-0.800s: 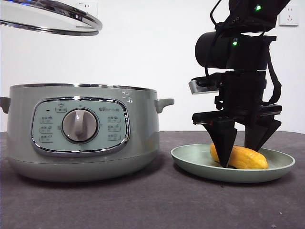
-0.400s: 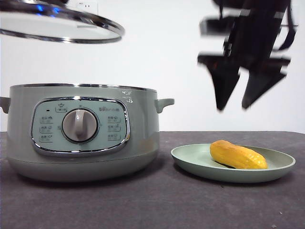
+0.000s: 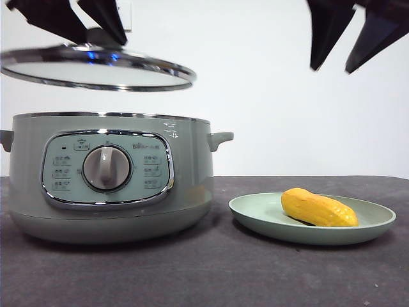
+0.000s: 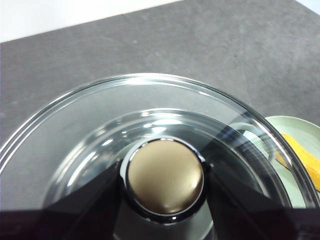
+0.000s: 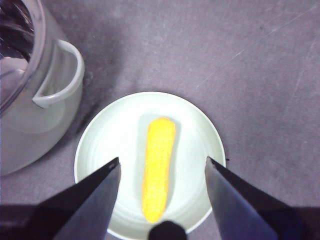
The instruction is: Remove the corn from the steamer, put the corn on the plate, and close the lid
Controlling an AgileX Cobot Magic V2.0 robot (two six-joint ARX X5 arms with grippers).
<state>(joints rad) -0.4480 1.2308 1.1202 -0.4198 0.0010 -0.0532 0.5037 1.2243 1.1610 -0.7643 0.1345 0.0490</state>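
The yellow corn lies on the pale green plate, right of the steamer; it also shows in the right wrist view on the plate. My right gripper is open and empty, high above the plate. My left gripper is shut on the knob of the glass lid, which hangs level a little above the open steamer. The lid fills the left wrist view.
The steamer's side handle points toward the plate and shows in the right wrist view. Dark grey table runs in front of both. A white wall stands behind.
My right gripper let go of the corn and rose from the plate to the top of the view. The lid moved right and down over the steamer.
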